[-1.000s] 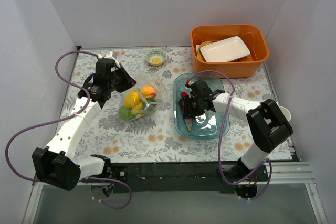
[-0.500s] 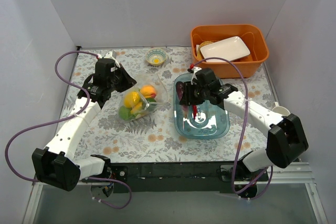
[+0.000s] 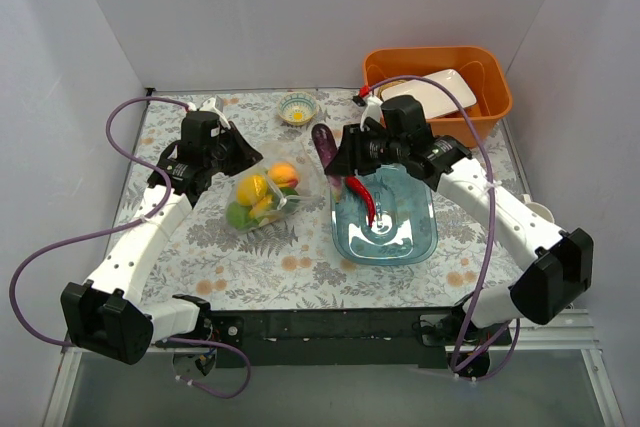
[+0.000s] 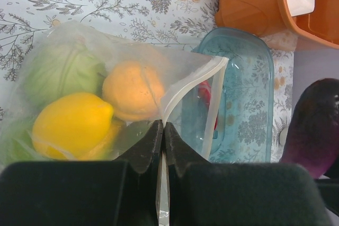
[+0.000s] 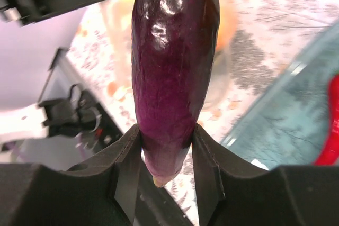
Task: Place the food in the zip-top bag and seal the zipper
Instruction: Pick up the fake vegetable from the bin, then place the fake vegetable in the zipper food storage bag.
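Note:
The clear zip-top bag (image 3: 268, 190) lies left of centre with a yellow lemon (image 4: 71, 125), orange peach (image 4: 133, 90) and green cabbage (image 4: 61, 72) inside. My left gripper (image 4: 162, 126) is shut on the bag's whitish zipper edge (image 4: 188, 86), holding the mouth open toward the tray. My right gripper (image 5: 165, 149) is shut on the purple eggplant (image 3: 326, 145), holding it in the air between the bag and the blue tray (image 3: 420, 237); the eggplant also shows in the right wrist view (image 5: 172, 56). A red chilli (image 3: 365, 199) lies in the tray.
An orange bin (image 3: 490, 112) with a white plate (image 3: 430, 87) stands at the back right. A small bowl (image 3: 297, 107) sits at the back centre. A white cup (image 3: 540, 212) stands at the right table edge.
My right gripper has lifted the eggplant out of the blue tray and moved it up and left toward the bag's mouth. The left arm and the bag have not moved.

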Motion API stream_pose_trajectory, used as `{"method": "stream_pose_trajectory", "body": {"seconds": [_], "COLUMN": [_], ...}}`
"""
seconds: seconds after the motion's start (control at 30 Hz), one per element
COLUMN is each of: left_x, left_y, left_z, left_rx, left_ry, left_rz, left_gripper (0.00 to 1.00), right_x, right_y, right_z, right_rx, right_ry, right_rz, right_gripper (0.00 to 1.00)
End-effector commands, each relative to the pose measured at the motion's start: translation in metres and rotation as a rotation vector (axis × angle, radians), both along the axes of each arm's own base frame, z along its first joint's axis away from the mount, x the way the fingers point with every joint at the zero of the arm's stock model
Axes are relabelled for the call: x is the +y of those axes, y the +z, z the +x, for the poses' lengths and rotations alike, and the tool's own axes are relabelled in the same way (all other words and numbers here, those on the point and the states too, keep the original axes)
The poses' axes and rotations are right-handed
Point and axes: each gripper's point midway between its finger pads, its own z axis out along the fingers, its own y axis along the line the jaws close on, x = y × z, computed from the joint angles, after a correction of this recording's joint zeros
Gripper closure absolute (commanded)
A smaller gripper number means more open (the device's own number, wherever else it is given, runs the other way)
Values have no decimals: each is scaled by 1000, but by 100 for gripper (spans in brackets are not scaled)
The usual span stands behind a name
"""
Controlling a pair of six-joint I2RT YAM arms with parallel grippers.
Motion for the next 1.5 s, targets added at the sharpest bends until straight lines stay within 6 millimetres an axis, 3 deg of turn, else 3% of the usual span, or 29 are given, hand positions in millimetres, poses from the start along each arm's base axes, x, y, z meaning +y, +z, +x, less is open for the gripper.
{"method": "stream_pose_trajectory", "body": {"seconds": [0.0,0.13,0.43,0.93,1.13,1.33,1.47], "left_x": [-5,-10,-18,-32,-35,-40,-41], "left_y": [14,17,17,13,13,13,14], "left_z": [-1,-5,-17,-35,-34,-34,-34], "left_rx": [-50,-71,-99,-102,-90,-77,-76], "left_ry": [-43,-88,-205,-340,-352,-356,-362], "left_rz": [-20,-18,-1,-22,-37,-68,-80], "left_gripper": [100,100,100,100,100,100,100], "right_x": [22,26,34,77,91,110,119], "right_y": [13,7,-19,-51,-47,-38,-44], "right_z": [-33,-45,-43,4,18,18,14], "right_rx": [98,167,275,438,440,443,475], "right_ry": [223,293,353,348,271,192,154], "right_rz": [97,114,55,33,87,151,171], "right_gripper": [85,84,85,87,87,86,86]}}
